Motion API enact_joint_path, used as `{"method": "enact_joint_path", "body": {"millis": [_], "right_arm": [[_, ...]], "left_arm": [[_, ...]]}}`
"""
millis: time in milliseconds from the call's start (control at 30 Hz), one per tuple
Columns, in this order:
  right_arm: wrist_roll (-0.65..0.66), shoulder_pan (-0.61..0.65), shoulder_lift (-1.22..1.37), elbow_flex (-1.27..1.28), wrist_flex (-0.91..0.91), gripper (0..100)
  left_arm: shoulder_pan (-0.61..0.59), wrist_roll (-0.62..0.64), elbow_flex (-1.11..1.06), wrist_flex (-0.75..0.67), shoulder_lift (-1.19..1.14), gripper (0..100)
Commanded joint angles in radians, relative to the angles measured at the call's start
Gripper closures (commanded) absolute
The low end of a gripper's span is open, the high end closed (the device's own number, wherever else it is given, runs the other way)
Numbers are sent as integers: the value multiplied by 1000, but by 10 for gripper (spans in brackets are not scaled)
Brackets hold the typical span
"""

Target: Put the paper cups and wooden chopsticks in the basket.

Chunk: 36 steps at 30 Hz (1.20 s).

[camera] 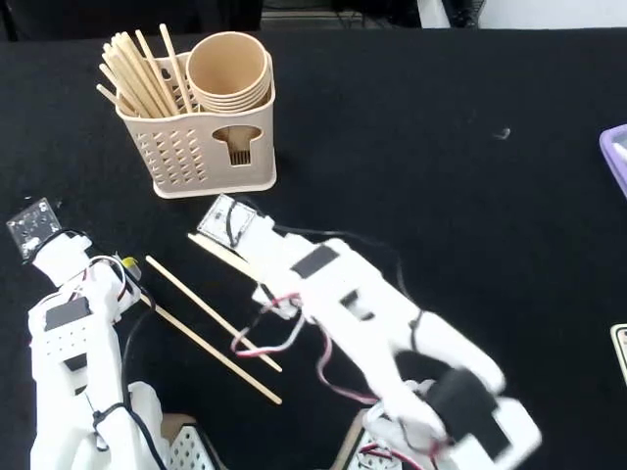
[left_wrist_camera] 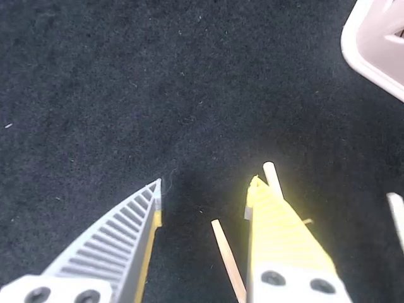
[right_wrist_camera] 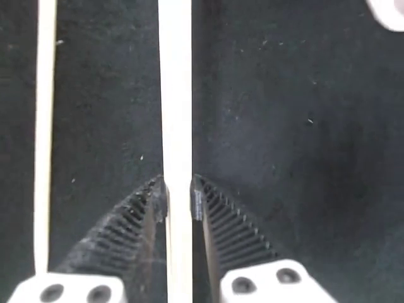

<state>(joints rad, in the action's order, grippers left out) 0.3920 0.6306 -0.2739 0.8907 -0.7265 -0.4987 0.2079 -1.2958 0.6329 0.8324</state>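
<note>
Paper cups [camera: 230,69]: a nested stack stands in the right compartment of the basket [camera: 206,157]. We see no loose cup on the desk [camera: 441,147], so we judge the cup part done.

Bundle of chopsticks [camera: 137,73]: upright and leaning in the left compartment, so most of the sticks are stowed.

Left to do: four sticks outside the basket. Two loose chopsticks [camera: 211,313] lie roughly parallel on the desk, running diagonally between the two arms. Two more chopsticks lie side by side just in front of the basket, under the nose of the right arm.

Right pincer [right_wrist_camera: 178,196]: closed on these two chopsticks together, one jaw on each side of them. We cannot tell whether the sticks have left the desk. One of the loose pair runs alongside, apart from the jaws.

Left pincer [left_wrist_camera: 206,184]: spread wide, holding nothing, low over the far ends of the loose pair. One stick end sits between the jaws and another pokes out behind the yellow jaw.

Estimate: well past halfway; two sticks in hand and two not yet picked up.
</note>
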Motion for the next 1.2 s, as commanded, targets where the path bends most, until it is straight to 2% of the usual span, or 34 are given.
{"method": "enact_joint_path", "body": {"millis": [0, 267, 400, 533, 733, 933, 1167], "right_arm": [[-8, -9, -191, 50, -6, 988], [-29, 28, -476, 93, 21, 988], [-94, 51, -509, 88, 189, 988], [-189, 97, -437, 87, 453, 988], [-198, 150, -236, -24, 720, 988], [-198, 186, -90, -255, 758, 988], [-198, 152, -24, -610, 767, 988]], "left_arm": [[7, 3, 7, -20, 21, 788], [4, 3, 7, -20, 21, 788], [5, 3, 7, -20, 21, 788], [-1, 3, 4, -20, 21, 788], [-41, 9, 5, -20, 21, 788], [-61, 11, 7, -20, 21, 788], [-62, 11, 7, -20, 21, 788]]}}
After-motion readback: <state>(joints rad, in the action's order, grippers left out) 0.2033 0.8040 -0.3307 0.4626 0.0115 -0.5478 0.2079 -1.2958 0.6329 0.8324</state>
